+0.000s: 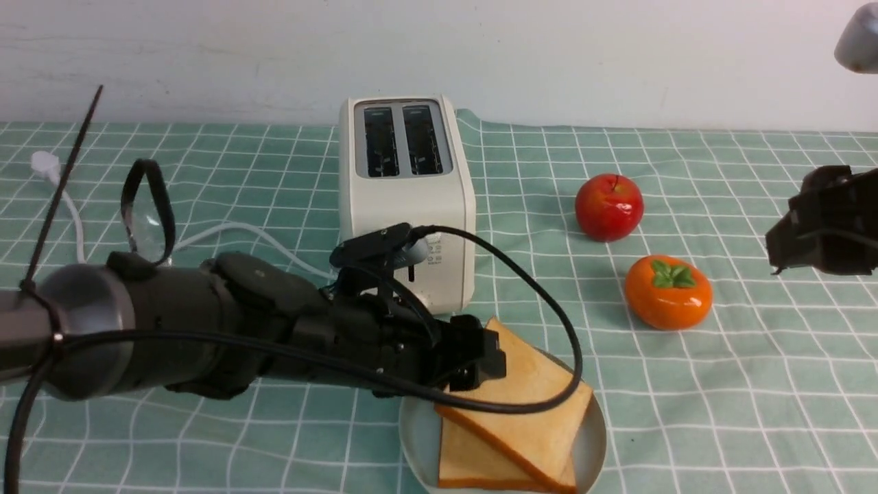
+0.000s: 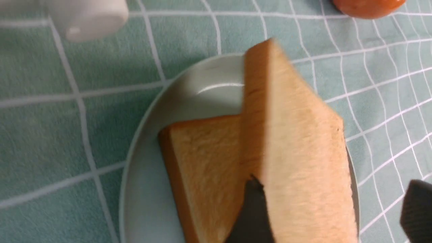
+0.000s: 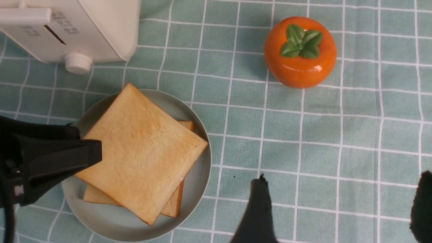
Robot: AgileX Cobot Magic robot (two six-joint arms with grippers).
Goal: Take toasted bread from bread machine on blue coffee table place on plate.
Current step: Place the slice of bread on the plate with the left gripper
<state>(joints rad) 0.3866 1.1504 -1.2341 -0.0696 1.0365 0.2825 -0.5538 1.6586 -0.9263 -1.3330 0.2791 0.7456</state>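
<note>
Item: toasted bread [image 3: 141, 152], two slices stacked on plate [image 3: 111, 219], upper one askew, just in front of bread machine [image 1: 405, 206] on table [image 1: 686, 412]. Status: left tool [image 2: 333, 182] jaws spread wide astride upper slice, not clamping it; right tool [image 3: 342, 175] jaws spread wide, holding nothing.

Front view chops the plate [image 1: 420, 432] off at the bottom edge, and the lower slice [image 1: 473, 466] is mostly buried under the top slice [image 1: 528, 398]. The left arm [image 1: 206, 329] covers the lower front of the bread machine [image 1: 405, 199], and its printed icons are too tiny to read. The right gripper [image 3: 341, 209] only shows two fingers clipped by the frame in its wrist view. Left wrist view: top slice is blurry, orange fruit [image 2: 368, 6] is cut off.
</note>
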